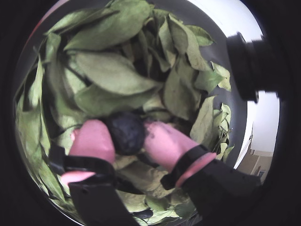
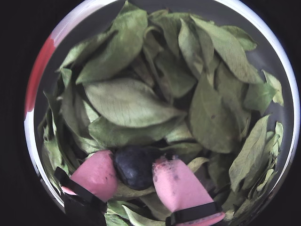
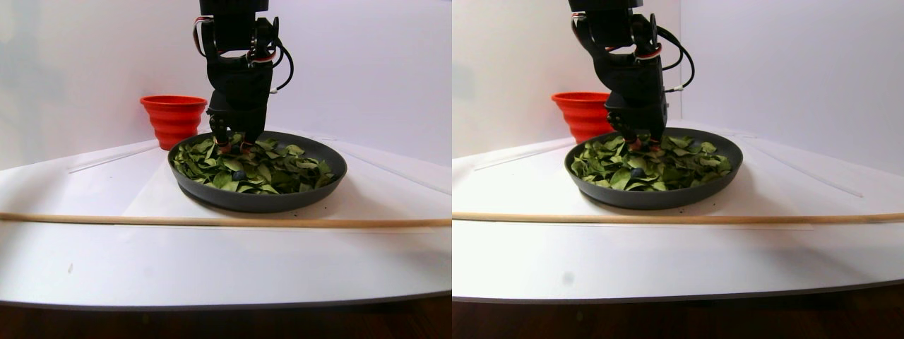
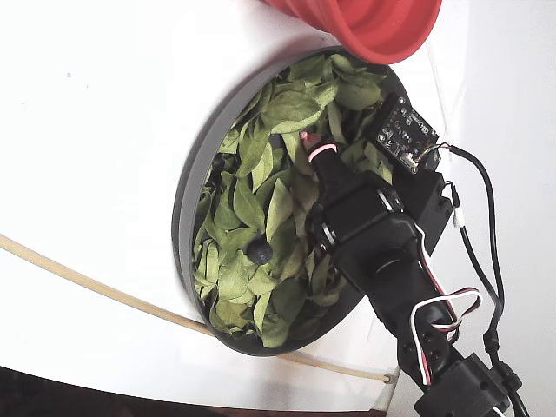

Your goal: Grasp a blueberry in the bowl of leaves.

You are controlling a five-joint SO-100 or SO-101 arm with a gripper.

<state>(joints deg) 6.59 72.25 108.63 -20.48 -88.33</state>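
The dark-grey bowl (image 3: 258,200) holds a bed of green leaves (image 2: 131,101). My gripper (image 1: 126,137) reaches down into the leaves at the bowl's back part in the stereo pair view (image 3: 232,145). Its two pink fingertips (image 1: 94,139) stand on either side of a dark blueberry (image 1: 126,132) and touch it on both sides. The berry still rests on the leaves. It shows in both wrist views (image 2: 135,165). A second blueberry (image 4: 259,252) lies loose on the leaves nearer the bowl's front (image 3: 239,174).
A red-orange ribbed container (image 3: 173,116) stands just behind the bowl, close to the arm. A thin wooden stick (image 3: 212,221) lies across the white table in front of the bowl. White walls close the back.
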